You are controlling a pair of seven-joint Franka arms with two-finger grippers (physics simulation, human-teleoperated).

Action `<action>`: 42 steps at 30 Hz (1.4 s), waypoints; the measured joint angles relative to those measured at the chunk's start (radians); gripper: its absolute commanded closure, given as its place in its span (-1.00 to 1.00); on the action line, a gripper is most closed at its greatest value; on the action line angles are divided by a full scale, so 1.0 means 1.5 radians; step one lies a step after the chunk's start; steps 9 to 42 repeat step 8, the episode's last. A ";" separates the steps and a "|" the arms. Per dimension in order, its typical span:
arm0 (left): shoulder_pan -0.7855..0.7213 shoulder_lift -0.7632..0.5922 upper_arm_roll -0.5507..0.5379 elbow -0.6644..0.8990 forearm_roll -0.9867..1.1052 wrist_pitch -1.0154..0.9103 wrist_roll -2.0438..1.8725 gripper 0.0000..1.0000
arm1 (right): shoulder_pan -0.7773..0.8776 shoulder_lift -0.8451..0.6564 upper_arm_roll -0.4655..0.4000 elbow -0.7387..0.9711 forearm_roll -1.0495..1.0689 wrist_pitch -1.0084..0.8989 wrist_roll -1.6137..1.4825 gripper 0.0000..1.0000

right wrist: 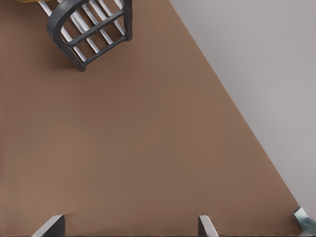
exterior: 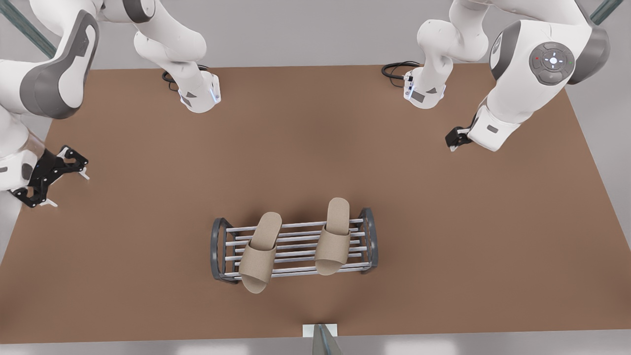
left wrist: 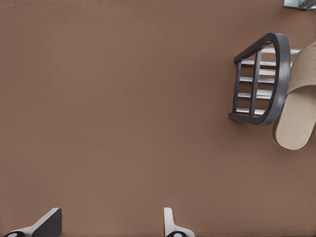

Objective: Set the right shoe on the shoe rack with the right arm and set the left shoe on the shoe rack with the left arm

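Glossy white arms with grey joint panels, black claws, coiled black base cables.

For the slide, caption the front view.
Both slippers rest across the shoe rack; both open grippers wait apart.

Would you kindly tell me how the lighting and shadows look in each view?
Front view: even, diffuse light, a soft shadow on the table around the shoe rack, no glare. Left wrist view: flat light, left gripper open over bare table beside the rack's end. Right wrist view: likewise flat, right gripper open near the table edge.
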 measured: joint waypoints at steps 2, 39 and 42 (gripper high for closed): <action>0.000 0.000 0.000 0.000 0.000 0.000 0.020 -1.00 | 0.000 0.000 0.000 0.002 -0.006 -0.031 0.061 -1.00; 0.000 -0.001 0.000 0.000 0.001 -0.002 0.067 -1.00 | 0.015 -0.001 0.005 0.003 -0.010 -0.081 0.207 -1.00; 0.000 -0.001 0.000 0.000 0.001 -0.002 0.067 -1.00 | 0.015 -0.001 0.005 0.003 -0.010 -0.081 0.207 -1.00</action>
